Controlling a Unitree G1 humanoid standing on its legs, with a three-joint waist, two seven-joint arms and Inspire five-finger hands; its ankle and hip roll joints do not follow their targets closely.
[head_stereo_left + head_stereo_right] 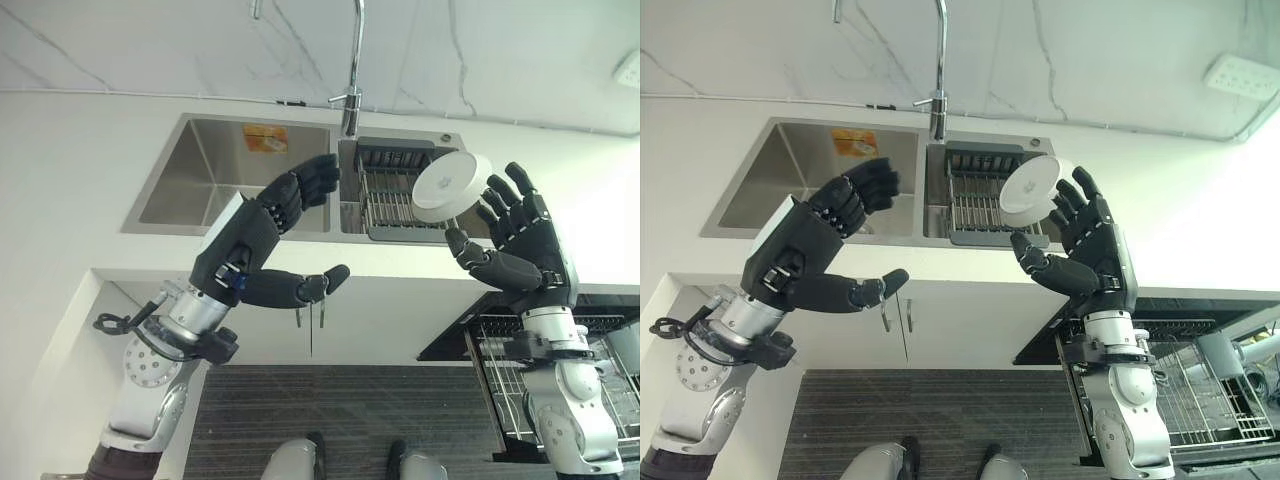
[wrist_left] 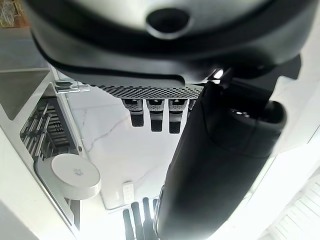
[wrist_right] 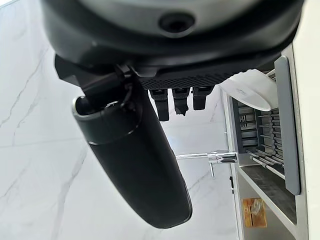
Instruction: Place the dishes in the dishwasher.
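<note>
Hovering over the sink [image 1: 230, 175]: left hand [image 1: 262, 232] spread, empty; right hand [image 1: 520, 245] spread beside the white bowl [image 1: 450, 187], bowl tilted above the sink's rack [image 1: 400, 205], contact unclear.

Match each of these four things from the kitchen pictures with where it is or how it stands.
Things:
1. bowl
2. faucet
3. dishwasher rack
4. drying rack

Places or states:
A. pulled out below the counter, at the robot's right
B. in the sink's right basin
C. at the right hand's fingertips, above the sink
D. rising behind the sink, between the basins

Pairs: 1-C, 2-D, 3-A, 4-B
</note>
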